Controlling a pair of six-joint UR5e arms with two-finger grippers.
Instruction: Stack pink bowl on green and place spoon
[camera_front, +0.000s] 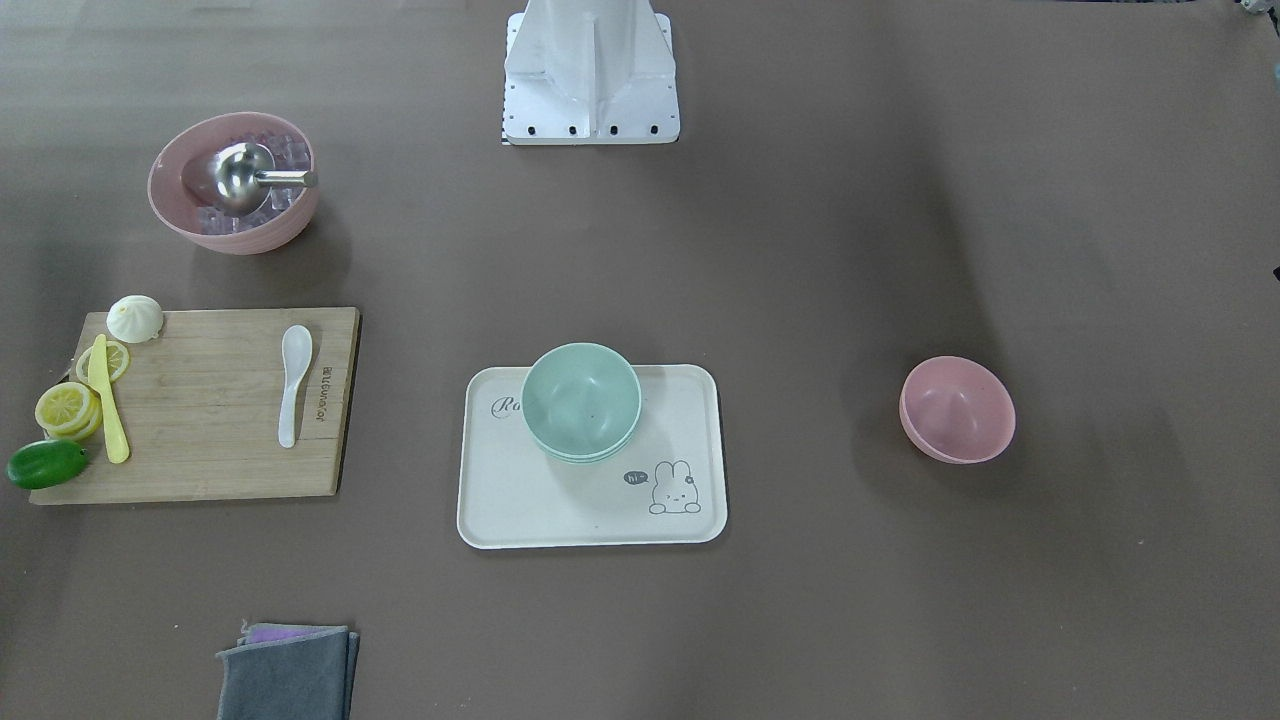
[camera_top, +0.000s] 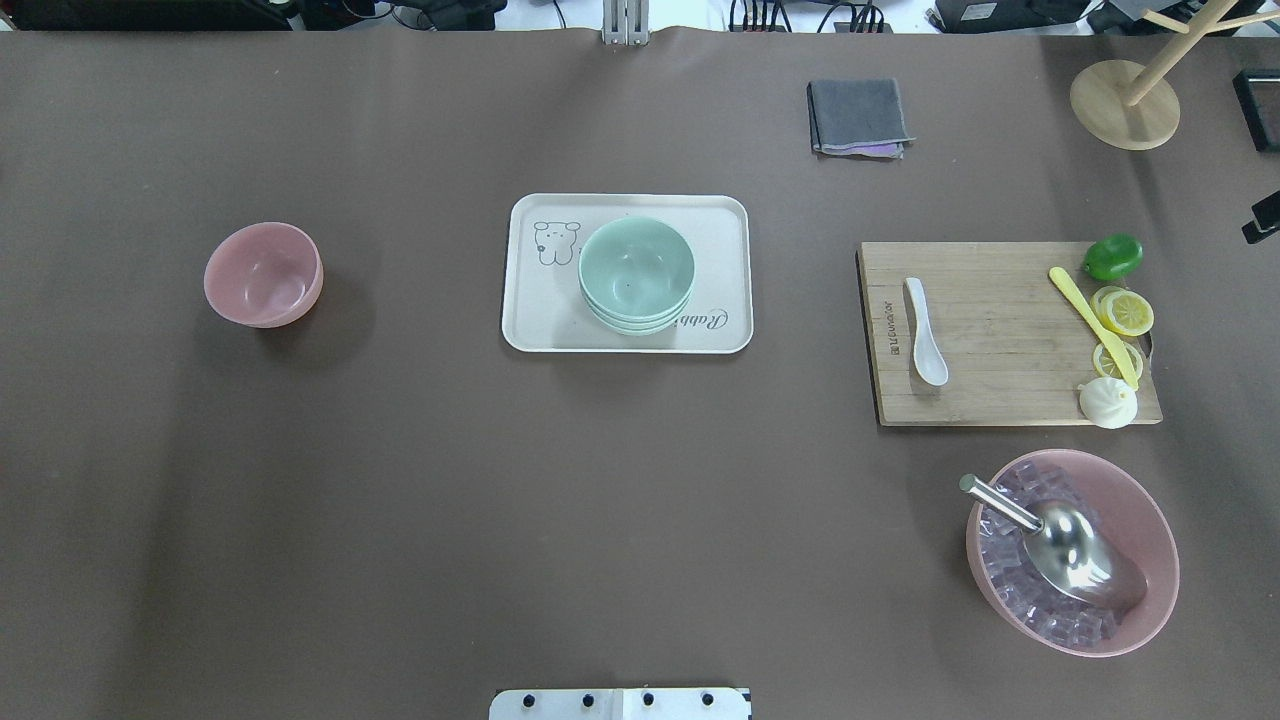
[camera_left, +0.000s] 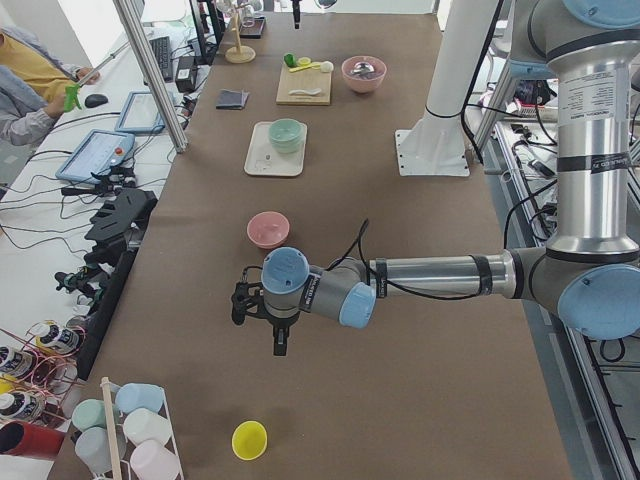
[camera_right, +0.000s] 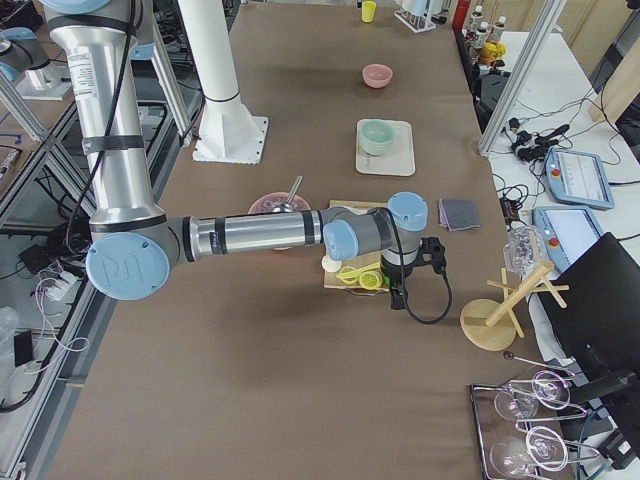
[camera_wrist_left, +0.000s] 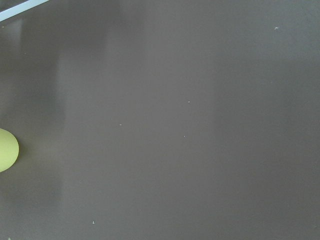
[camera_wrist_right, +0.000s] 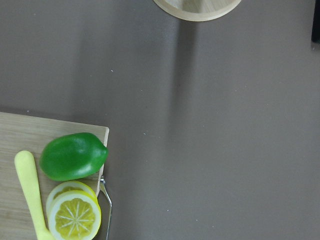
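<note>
A small pink bowl (camera_top: 264, 274) stands alone on the brown table, also seen in the front view (camera_front: 957, 409). Stacked green bowls (camera_top: 636, 274) sit on a cream tray (camera_top: 530, 320). A white spoon (camera_top: 925, 331) lies on a wooden cutting board (camera_top: 1000, 400). My left gripper (camera_left: 279, 345) hangs over bare table near the pink bowl (camera_left: 268, 229), toward the table's end. My right gripper (camera_right: 401, 297) hangs beyond the board's far end. Both show only in the side views, and they are open.
A large pink bowl (camera_top: 1150, 530) holds ice cubes and a metal scoop. A lime (camera_top: 1112, 257), lemon slices, a yellow knife and a bun lie on the board's end. A grey cloth (camera_top: 860, 117), a wooden stand (camera_top: 1124, 104) and a yellow cup (camera_left: 249, 439) are nearby.
</note>
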